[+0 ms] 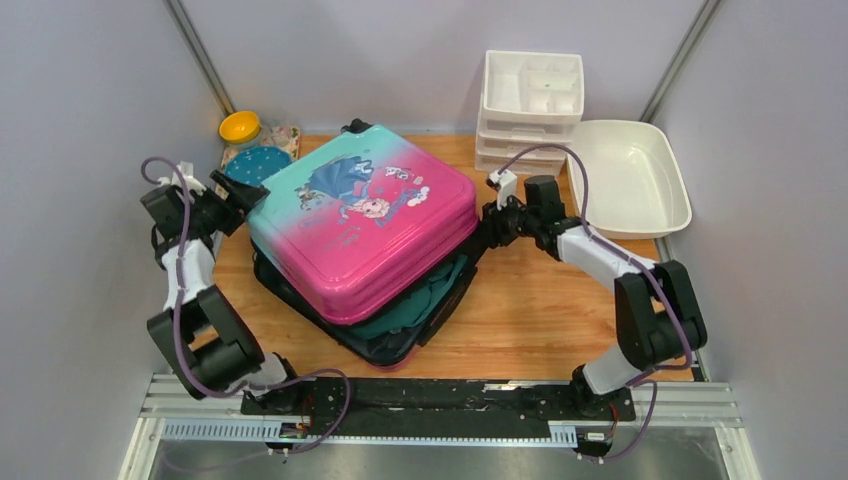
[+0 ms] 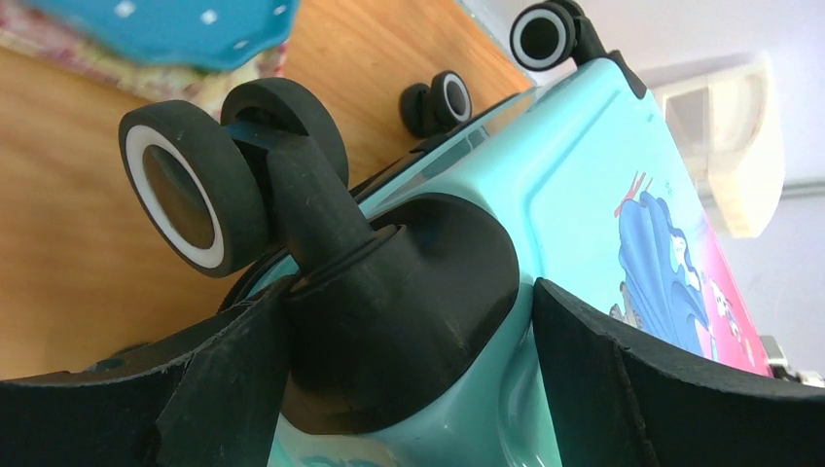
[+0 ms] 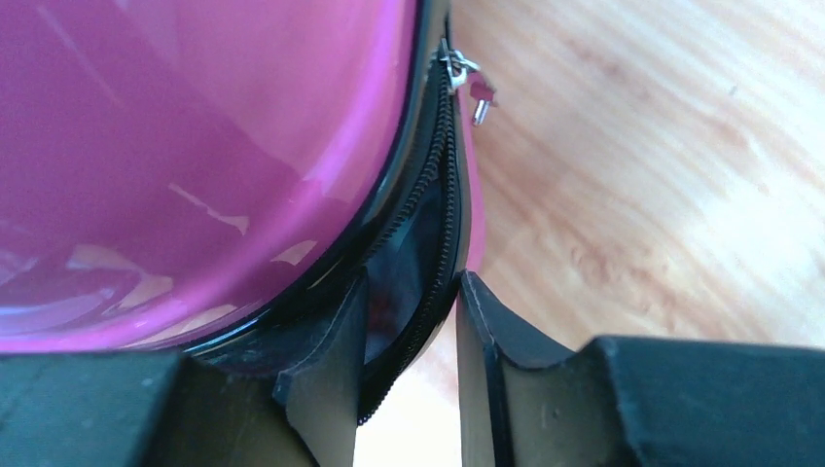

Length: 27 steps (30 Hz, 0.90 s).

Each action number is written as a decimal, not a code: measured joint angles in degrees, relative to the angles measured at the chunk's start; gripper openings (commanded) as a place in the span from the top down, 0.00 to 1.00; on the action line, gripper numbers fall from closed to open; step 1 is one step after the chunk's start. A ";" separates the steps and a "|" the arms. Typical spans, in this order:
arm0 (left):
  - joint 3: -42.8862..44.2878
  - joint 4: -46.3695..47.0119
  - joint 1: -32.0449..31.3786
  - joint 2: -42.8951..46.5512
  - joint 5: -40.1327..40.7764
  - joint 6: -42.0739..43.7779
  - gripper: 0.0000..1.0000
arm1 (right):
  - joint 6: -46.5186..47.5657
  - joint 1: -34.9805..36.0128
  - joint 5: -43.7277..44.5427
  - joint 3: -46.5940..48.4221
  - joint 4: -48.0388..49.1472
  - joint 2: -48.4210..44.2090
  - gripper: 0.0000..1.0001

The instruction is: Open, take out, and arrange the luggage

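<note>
The luggage (image 1: 362,225) lies flat mid-table. Its teal-to-pink printed upper shell sits askew and raised over the lower half, and dark lining shows at the front. My left gripper (image 1: 236,192) is at its back left corner. In the left wrist view the jaws stand wide on either side of the black wheel mount (image 2: 409,302). One finger touches the mount, and a thin strip of teal shell shows beside the other. My right gripper (image 1: 490,222) is at the right edge, its fingers (image 3: 326,389) close together on the black zip edge (image 3: 433,292) under the pink shell (image 3: 195,146).
A white drawer organiser (image 1: 530,100) stands at the back right, with a white oval basin (image 1: 628,180) beside it. A yellow bowl (image 1: 240,127) and a blue dotted plate (image 1: 257,164) sit at the back left corner. Grey walls close both sides.
</note>
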State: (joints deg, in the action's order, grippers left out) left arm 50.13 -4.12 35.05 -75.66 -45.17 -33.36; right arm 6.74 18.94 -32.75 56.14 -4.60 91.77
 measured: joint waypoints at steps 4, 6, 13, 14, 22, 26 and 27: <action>9.75 -0.07 -5.88 -10.19 -0.85 3.30 0.14 | -0.96 0.85 1.66 -7.58 -0.50 -8.33 0.62; 14.14 -0.31 -7.89 -14.40 -1.70 4.66 0.14 | -1.36 2.45 3.87 -10.62 -0.87 -12.22 0.58; 25.86 -5.05 -10.67 -23.41 -6.16 9.68 0.08 | -0.57 10.75 1.95 -17.59 -6.03 -25.66 0.23; 26.62 -6.32 -10.58 -23.52 -6.88 10.36 0.07 | 0.31 11.13 0.90 -17.73 -7.54 -27.56 0.22; 25.68 -14.84 -1.79 -19.43 -9.88 10.27 0.06 | 4.31 3.96 -3.85 -15.58 -14.71 -41.18 0.21; 25.16 -19.23 3.26 -14.80 -9.51 11.76 0.06 | 2.49 -1.36 -4.94 -14.45 -15.17 -38.42 0.23; 24.65 -20.15 3.82 -13.53 -9.31 12.39 0.06 | 1.42 -2.10 -4.96 -14.14 -14.69 -37.29 0.25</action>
State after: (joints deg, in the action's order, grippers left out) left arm 74.78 -24.27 38.87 -89.19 -54.48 -20.97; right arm 8.16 16.84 -37.71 42.00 -19.29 54.48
